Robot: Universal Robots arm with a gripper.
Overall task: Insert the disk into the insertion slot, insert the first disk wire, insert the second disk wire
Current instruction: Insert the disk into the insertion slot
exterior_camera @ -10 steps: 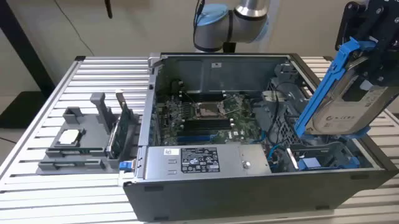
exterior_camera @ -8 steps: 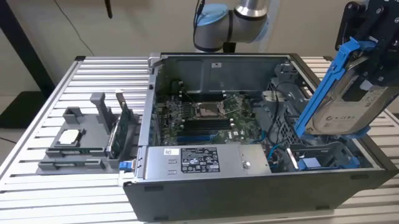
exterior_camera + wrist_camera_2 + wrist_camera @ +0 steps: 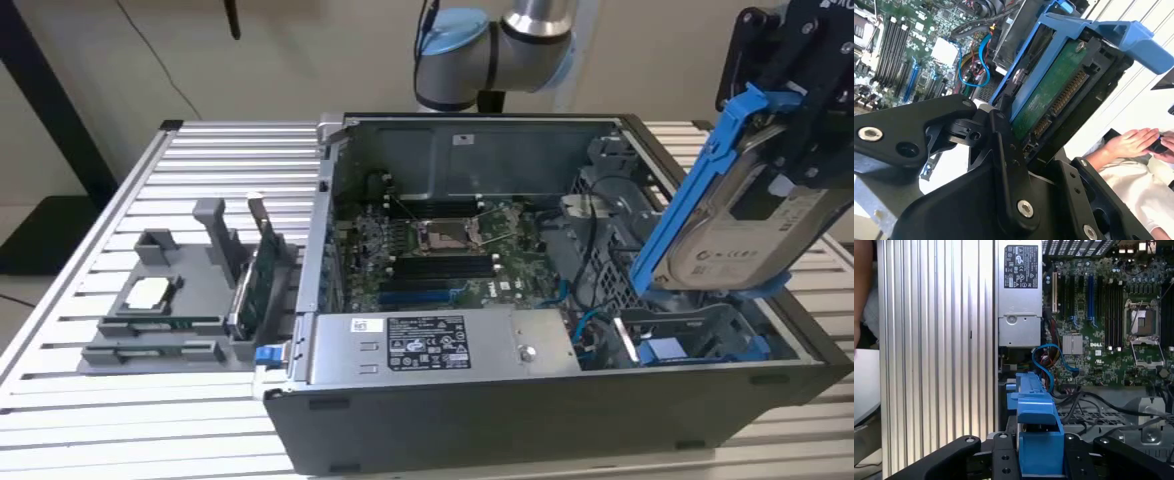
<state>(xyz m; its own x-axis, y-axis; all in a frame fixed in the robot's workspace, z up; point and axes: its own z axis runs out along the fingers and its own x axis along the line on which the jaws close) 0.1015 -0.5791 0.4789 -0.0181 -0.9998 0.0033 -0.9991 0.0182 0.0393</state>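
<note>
End effector [image 3: 807, 160]: black fingers clamped on the disk [image 3: 734, 230], holding it in the air over the corner of the computer case [image 3: 534, 420] on the exterior view's right.

Orientation of the disk:
- The long axis stands steeply, with the upper end leaning toward the exterior view's right.
- The white-labelled face is turned toward the exterior camera.
- The blue carrier's handle is at the upper end.
- The lower end hangs just above the insertion slot [image 3: 687, 335], apart from it.

View differences:
- The second wrist view shows the end effector [image 3: 1019, 135] gripping the disk [image 3: 1054, 95] from the opposite face, where a green board with a row of contacts is exposed. A person's hands [image 3: 1129, 142] appear beyond it.
- The first wrist view shows the end effector [image 3: 1036, 460] edge-on to the carrier of the disk [image 3: 1036, 430], looking down into the case.

Contents of the case, which stands open on the slatted counter [image 3: 80, 420]:
- Motherboard [image 3: 441, 250] on the floor of the case.
- Silver power-supply box [image 3: 427, 345] along the near wall.
- Blue cable [image 3: 1046, 360] looped beside the slot.
- The slot holds blue plastic rails.

Grey fixture [image 3: 174, 260], on the counter at the case's side on the exterior view's left, holds a green circuit card [image 3: 264, 265] standing on edge.
</note>
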